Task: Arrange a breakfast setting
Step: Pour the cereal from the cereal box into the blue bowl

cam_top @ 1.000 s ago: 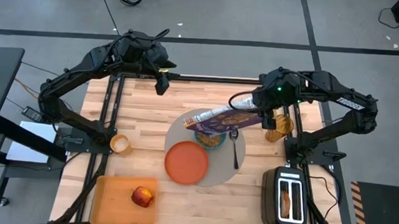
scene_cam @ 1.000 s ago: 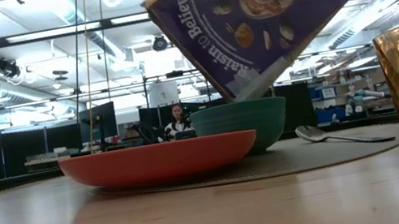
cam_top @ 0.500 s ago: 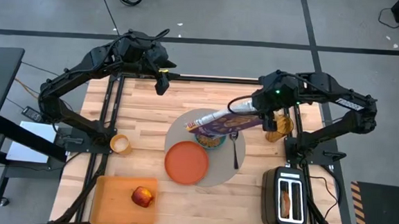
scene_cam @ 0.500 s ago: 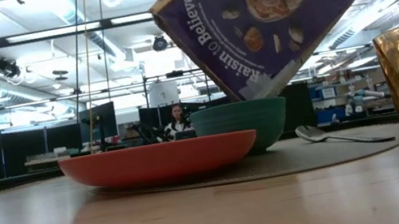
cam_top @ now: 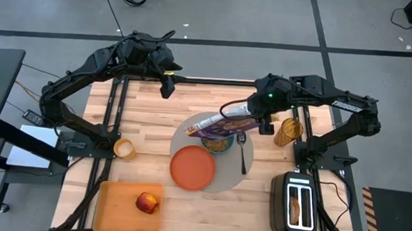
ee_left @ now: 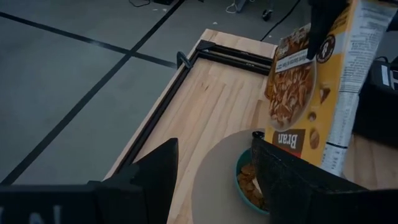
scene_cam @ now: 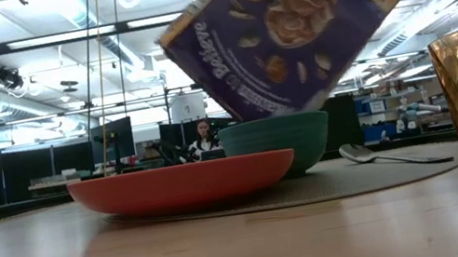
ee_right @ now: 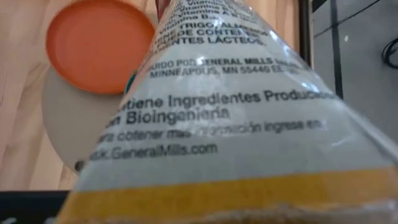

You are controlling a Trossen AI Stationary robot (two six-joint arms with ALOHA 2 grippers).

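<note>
We see the teal bowl (scene_cam: 276, 144) on the far part of the grey placemat (cam_top: 227, 175), with cereal flakes inside it, and a purple cereal box (cam_top: 216, 123) tilted just above it. The right gripper (cam_top: 252, 116) is clamped on the box's right end. Just near of the bowl lies the orange plate (cam_top: 193, 167); the spoon (cam_top: 242, 151) rests just right of the bowl. The left gripper (cam_top: 168, 84) hangs over the table's far edge, fingers (ee_left: 152, 171) spread and holding nothing.

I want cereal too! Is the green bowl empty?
Not empty: the left wrist view shows brown flakes inside the teal bowl, under the tipped cereal box.
</note>
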